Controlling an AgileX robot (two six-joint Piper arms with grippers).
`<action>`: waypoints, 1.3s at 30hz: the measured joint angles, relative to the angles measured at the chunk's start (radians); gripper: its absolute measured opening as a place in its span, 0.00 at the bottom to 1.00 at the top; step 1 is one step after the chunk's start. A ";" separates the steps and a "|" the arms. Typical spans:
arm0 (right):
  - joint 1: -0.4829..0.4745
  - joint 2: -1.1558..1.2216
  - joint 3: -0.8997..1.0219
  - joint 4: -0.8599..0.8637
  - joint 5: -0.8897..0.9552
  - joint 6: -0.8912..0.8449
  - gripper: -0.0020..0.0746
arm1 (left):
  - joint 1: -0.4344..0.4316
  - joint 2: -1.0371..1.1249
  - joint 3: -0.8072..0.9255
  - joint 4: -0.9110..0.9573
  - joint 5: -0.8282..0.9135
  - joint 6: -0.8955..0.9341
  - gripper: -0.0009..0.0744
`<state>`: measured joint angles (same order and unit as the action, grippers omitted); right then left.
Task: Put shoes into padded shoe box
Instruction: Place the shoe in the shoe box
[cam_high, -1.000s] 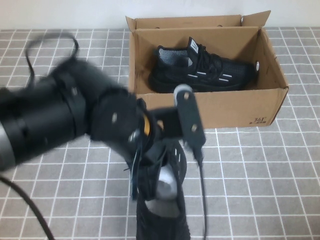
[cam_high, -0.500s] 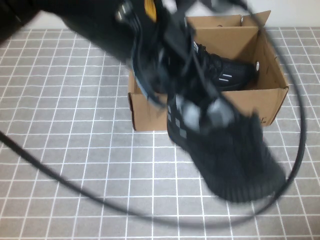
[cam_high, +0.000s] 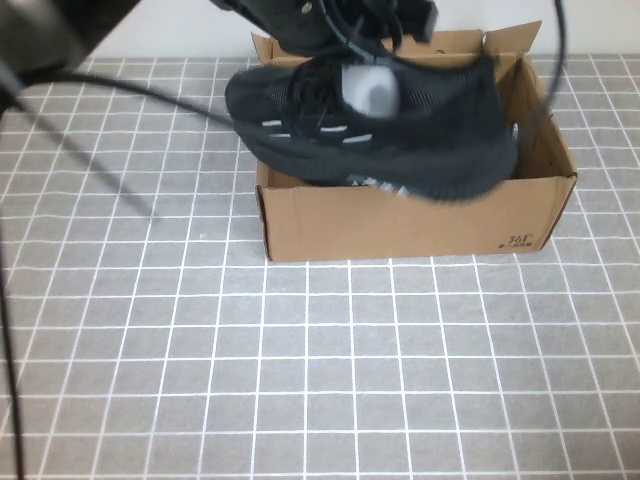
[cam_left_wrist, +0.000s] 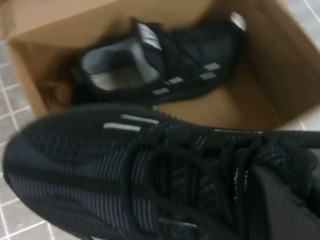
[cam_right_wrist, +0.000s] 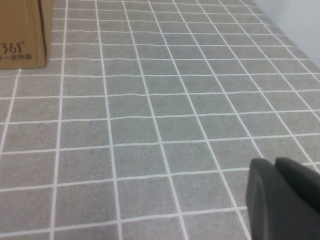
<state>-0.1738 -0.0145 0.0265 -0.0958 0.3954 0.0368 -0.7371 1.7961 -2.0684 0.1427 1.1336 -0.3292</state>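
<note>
My left gripper (cam_high: 366, 66) is shut on a black knit sneaker (cam_high: 380, 130) at its grey-white collar and holds it lengthwise in the air over the brown cardboard shoe box (cam_high: 400, 222). In the left wrist view the held sneaker (cam_left_wrist: 125, 170) fills the foreground, with one dark finger (cam_left_wrist: 280, 205) against its collar. The other black sneaker (cam_left_wrist: 160, 65) sits upright on the floor of the box (cam_left_wrist: 280, 65). In the high view the held shoe hides it. My right gripper (cam_right_wrist: 276, 163) is shut and empty, low over the tiled table, away from the box.
The box's flaps stand upright, with a small dark printed mark on its front right corner (cam_high: 518, 240); that corner also shows in the right wrist view (cam_right_wrist: 22, 30). Black cables (cam_high: 60, 130) from the left arm hang across the left side. A grey tiled cloth (cam_high: 350, 380) covers the table.
My left arm has lifted the sneaker from the table in front of the box, swung it up and back, and now holds it level over the box opening.
</note>
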 joint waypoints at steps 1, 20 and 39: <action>0.000 0.000 0.000 0.000 0.000 0.000 0.02 | 0.012 0.023 -0.023 0.000 -0.003 -0.034 0.01; 0.000 0.000 0.000 0.000 0.000 0.000 0.02 | 0.041 0.248 -0.175 0.002 -0.206 -0.197 0.01; 0.000 0.000 0.000 0.000 0.000 0.000 0.02 | 0.041 0.397 -0.178 -0.001 -0.272 -0.218 0.01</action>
<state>-0.1738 -0.0145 0.0265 -0.0958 0.3954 0.0368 -0.6961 2.1934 -2.2459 0.1413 0.8614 -0.5475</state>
